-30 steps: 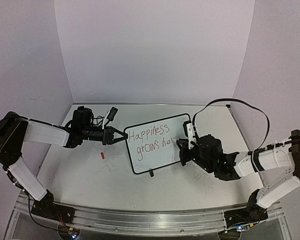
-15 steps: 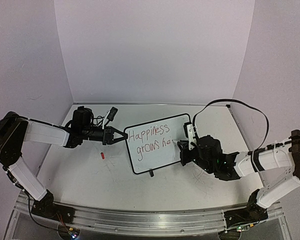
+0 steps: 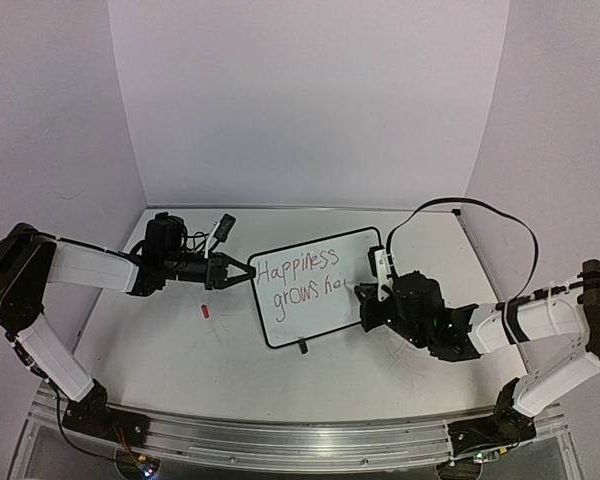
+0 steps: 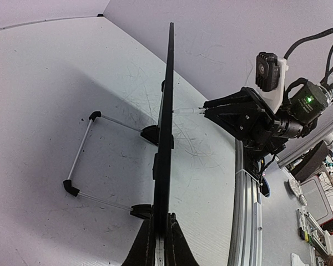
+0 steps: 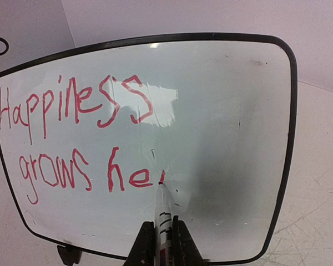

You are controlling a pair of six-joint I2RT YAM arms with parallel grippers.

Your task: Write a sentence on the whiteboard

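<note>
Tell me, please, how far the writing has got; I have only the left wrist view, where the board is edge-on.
Observer: In the right wrist view, the sentence on the whiteboard reads "Happiness" above "grows he", plus a short extra stroke.
Operator: Where along that line is the pen tip?
Observer: The marker, held in the right tool, has its tip at the end of that short stroke, just after "he".
Operator: Is anything loose lying nearby?
Observer: The top view shows a small red object on the table, on the left arm's side of the board; I cannot tell what it is.
</note>
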